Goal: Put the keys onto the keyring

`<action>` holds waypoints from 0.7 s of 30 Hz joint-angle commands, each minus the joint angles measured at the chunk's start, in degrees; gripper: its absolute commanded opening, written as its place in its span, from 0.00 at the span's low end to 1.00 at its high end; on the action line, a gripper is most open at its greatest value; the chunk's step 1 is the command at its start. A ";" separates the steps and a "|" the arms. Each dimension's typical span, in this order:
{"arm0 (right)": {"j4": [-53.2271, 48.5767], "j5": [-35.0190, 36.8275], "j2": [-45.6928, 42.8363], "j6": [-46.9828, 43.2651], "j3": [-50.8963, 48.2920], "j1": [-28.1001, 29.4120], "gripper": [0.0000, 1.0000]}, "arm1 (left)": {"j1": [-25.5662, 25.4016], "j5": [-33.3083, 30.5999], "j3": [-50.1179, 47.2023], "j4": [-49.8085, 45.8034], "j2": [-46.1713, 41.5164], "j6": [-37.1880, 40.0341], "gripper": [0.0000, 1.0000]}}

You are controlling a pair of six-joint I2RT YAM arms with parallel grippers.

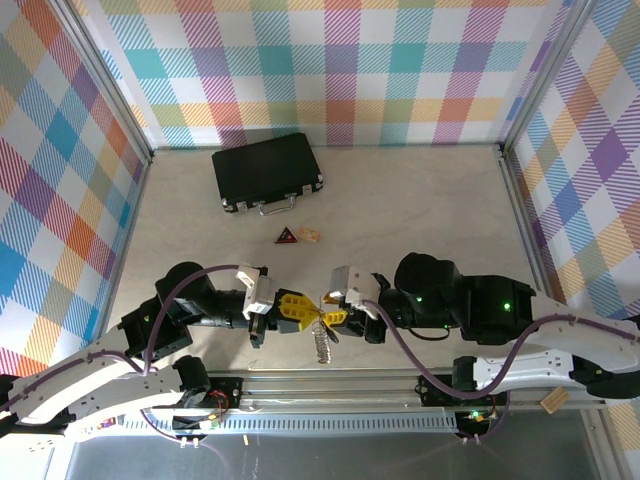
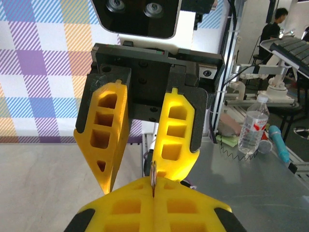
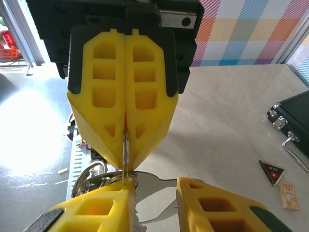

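Observation:
My left gripper [image 1: 300,312] is shut on the thin silver keyring [image 2: 153,179], which stands edge-on out of its yellow fingertips. In the right wrist view the keyring [image 3: 125,150] hangs down from the left gripper [image 3: 123,162]. It touches the inner face of one finger of my right gripper [image 3: 154,188], whose jaws stand apart. A flat silver key [image 3: 159,186] with a toothed edge lies across the gap between those jaws, joined to more silver rings [image 3: 89,176]. From above, my right gripper [image 1: 332,315] faces the left one tip to tip, and a silver piece [image 1: 320,345] dangles below them.
A black case [image 1: 267,172] with a metal handle lies at the back of the table. A small dark-red triangle [image 1: 287,236] and a tan chip [image 1: 308,234] sit in front of it. Plaid walls enclose three sides. An aluminium rail [image 1: 330,390] runs along the near edge.

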 commanded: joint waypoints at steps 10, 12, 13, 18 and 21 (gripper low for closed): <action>6.52 -4.15 -4.58 1.30 -3.95 0.19 0.34 | -0.18 2.60 -3.25 12.58 -0.88 -4.40 0.00; 7.45 -4.97 -5.54 1.56 -5.07 0.20 0.36 | -0.18 2.67 -3.71 13.65 -0.96 -4.89 0.00; 7.96 -5.25 -5.94 1.72 -5.68 0.21 0.37 | -0.18 2.67 -3.75 14.02 -1.17 -5.01 0.00; 9.26 -5.36 -7.49 2.27 -8.08 0.20 0.34 | -0.18 2.52 -3.88 14.61 -1.83 -5.34 0.00; 10.22 -6.53 -8.11 2.27 -9.08 0.20 0.34 | -0.18 2.45 -3.99 14.55 -2.12 -5.39 0.00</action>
